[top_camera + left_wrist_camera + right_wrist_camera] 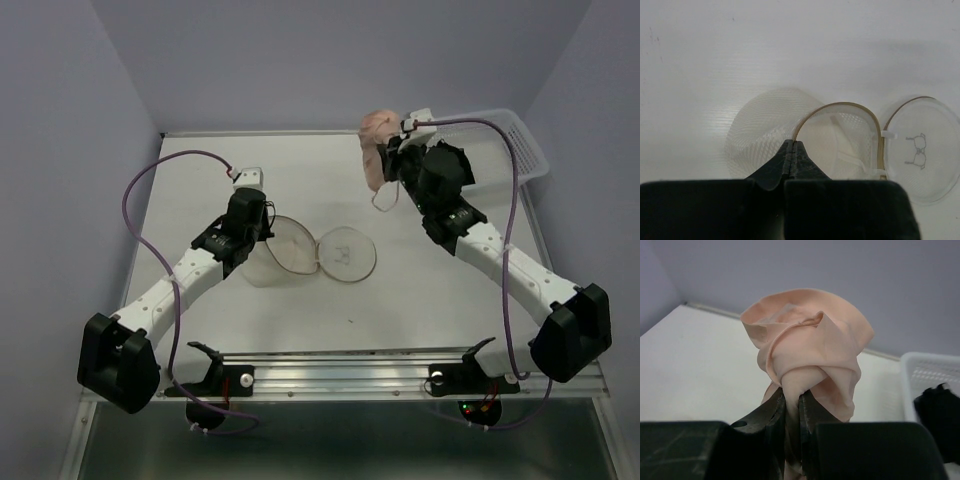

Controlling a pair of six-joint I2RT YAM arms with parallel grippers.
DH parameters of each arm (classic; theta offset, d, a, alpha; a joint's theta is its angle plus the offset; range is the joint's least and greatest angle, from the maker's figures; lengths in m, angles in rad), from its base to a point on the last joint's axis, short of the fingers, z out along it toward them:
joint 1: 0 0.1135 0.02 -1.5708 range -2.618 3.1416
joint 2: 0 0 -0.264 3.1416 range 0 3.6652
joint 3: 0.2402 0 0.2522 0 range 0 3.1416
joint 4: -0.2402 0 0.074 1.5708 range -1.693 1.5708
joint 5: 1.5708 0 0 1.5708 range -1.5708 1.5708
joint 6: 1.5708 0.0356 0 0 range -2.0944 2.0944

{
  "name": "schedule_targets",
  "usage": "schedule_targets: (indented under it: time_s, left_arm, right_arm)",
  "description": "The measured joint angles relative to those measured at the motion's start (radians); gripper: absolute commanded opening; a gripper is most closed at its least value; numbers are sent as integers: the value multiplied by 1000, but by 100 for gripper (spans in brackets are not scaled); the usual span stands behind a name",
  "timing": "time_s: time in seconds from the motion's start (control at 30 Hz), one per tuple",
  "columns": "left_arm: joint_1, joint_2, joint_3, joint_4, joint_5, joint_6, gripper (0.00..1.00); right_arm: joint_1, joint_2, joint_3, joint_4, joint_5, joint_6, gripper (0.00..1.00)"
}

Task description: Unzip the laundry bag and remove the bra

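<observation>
Where the laundry bag lies: the laundry bag (300, 255) sits in the middle of the top view, on the white table (200, 180); it is open like a clam, with the mesh cup on the left and the flat lid on the right; nothing shows inside it.
Bag rim: a thin tan ring; in the left wrist view it curves up from the bottom middle of the frame.
Left gripper: the left gripper (792, 152) is pinched tight on the tan rim of the bag; no gap shows between its tips.
Bra: the pink bra (378, 140) is up in the air at the upper right of the top view, well apart from the bag; a thin strap hangs below it.
Right gripper: the right gripper (792, 407) is closed narrow on a low fold of the bra; the rest is a soft ball above the tips.
Basket: a white basket (525, 150) stands at the far right; something dark (940, 410) lies in it.
How far along: I think the job is almost done; the bag is unzipped and the bra is out.
What could go wrong: the grip is on one small fold, so a quick swing may let the bra slip and drop; the loose strap may catch on the arm or the basket edge; if the left arm moves while pinched, it will drag the bag along.
</observation>
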Motion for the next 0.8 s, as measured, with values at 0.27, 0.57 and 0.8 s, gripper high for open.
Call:
schedule_targets:
  time_s: [0.27, 0.57, 0.8]
  left_arm:
    - [0, -6, 0, 0, 11, 0, 0]
    - [0, -26, 0, 0, 15, 0, 0]
    - [0, -32, 0, 1, 15, 1, 0]
  right_arm:
    - [-198, 125, 245, 69, 163, -104, 1]
    - [-467, 405, 373, 87, 215, -71, 1]
    - [-555, 605, 542, 81, 219, -46, 2]
